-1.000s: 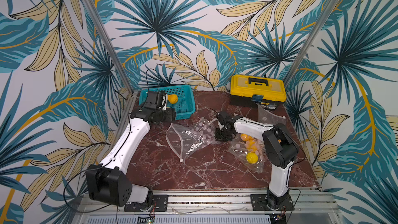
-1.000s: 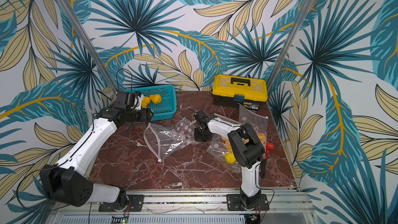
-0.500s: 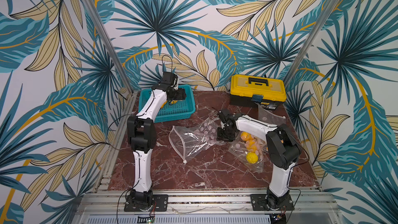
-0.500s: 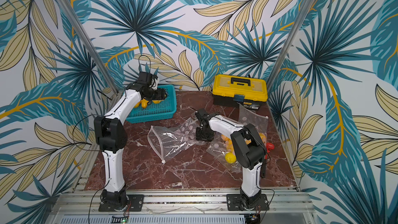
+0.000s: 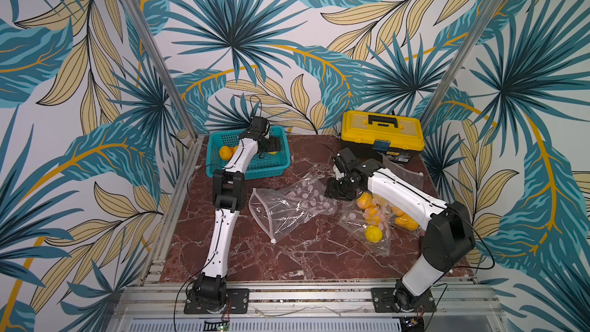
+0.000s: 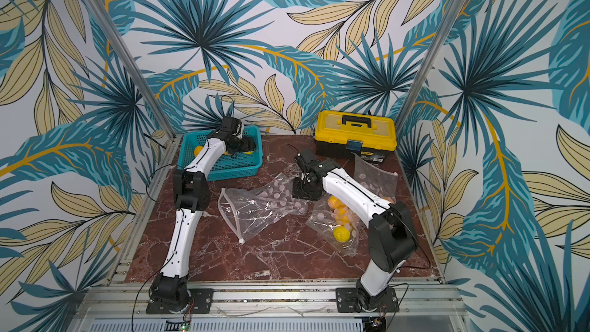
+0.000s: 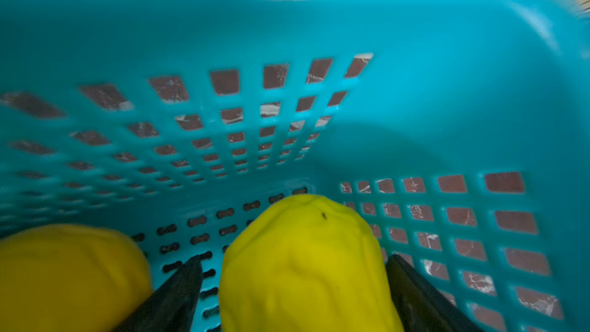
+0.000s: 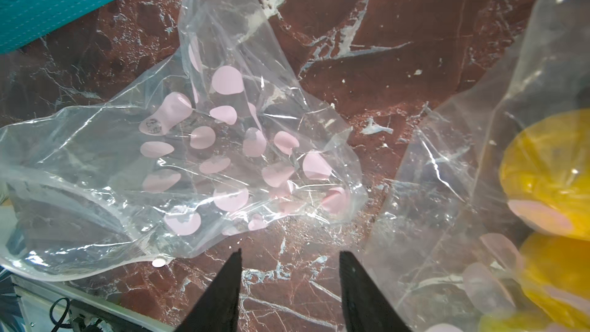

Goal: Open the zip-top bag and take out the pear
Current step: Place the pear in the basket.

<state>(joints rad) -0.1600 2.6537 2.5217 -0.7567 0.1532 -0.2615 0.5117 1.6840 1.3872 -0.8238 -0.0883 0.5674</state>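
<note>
My left gripper (image 7: 295, 257) is down inside the teal basket (image 7: 447, 91), open. The yellow pear (image 7: 306, 266) rests on the basket floor between its fingers, with a gap showing on one side. In both top views the left gripper (image 5: 271, 146) (image 6: 245, 146) sits over the basket's right half. The zip-top bag (image 5: 287, 209) (image 8: 191, 154), clear with pink dots, lies empty and crumpled mid-table, its mouth gaping. My right gripper (image 8: 291, 253) (image 5: 336, 188) hovers open over bare marble just beside the bag's closed end, holding nothing.
Another yellow fruit (image 7: 64, 276) (image 5: 225, 152) lies in the basket (image 5: 255, 167). A second clear bag (image 5: 373, 221) (image 8: 542, 186) with several yellow fruits lies under the right arm. A third bag (image 5: 402, 170) leans by the yellow toolbox (image 5: 381, 134) at the back right.
The left arm reached back into the basket with the pear and its jaws spread wider off it. The right gripper opened, let go of the bag and shifted slightly right.
</note>
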